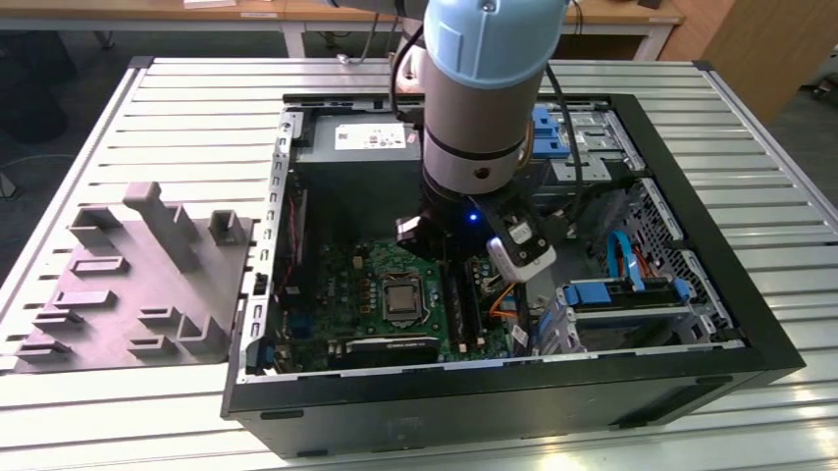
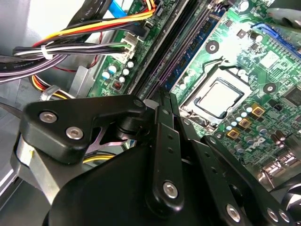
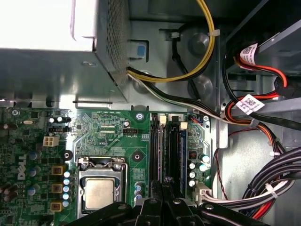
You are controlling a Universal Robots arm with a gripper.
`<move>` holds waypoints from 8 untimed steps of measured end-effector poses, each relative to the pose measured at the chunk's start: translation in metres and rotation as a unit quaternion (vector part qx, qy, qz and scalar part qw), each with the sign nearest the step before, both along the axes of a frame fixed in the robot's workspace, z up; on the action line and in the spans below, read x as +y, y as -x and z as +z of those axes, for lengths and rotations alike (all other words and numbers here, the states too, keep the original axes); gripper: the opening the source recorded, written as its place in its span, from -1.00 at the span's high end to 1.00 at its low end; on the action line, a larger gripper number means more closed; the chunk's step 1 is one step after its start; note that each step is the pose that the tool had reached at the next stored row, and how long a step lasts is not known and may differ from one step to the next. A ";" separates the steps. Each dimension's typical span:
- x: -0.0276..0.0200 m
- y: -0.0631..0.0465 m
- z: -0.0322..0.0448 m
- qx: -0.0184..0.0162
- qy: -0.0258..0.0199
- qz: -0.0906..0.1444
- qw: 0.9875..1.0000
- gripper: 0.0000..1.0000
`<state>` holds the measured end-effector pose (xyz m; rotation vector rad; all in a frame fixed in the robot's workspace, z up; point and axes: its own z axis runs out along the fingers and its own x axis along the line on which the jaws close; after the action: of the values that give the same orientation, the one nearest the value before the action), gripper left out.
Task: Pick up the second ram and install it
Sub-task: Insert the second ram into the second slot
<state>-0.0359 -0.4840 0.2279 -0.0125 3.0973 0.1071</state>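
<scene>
Gripper: the black two-fingered gripper (image 2: pixel 163 96) is lowered into the open black computer case (image 1: pixel 772 343), fingers drawn together.
Second ram: the dark blue-green memory stick (image 2: pixel 195 44) is seen edge-on among the long black slots, just beyond the fingertips; contact cannot be told.
Neighbour: the square silver processor socket (image 3: pixel 99 193) lies beside the slots.

Figure: my workplace, a robotics lab or workshop. An open computer case (image 1: pixel 497 407) lies on a slatted aluminium table (image 1: pixel 196 108), a grey moulded fixture (image 1: pixel 131 285) at the exterior view's left, wooden benches (image 1: pixel 118 10) far behind.
</scene>
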 end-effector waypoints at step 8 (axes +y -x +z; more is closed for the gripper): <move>-0.0001 0.000 -0.0030 0.000 -0.001 0.000 1.000 0.77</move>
<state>-0.0359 -0.4841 0.2249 -0.0124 3.0973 0.1088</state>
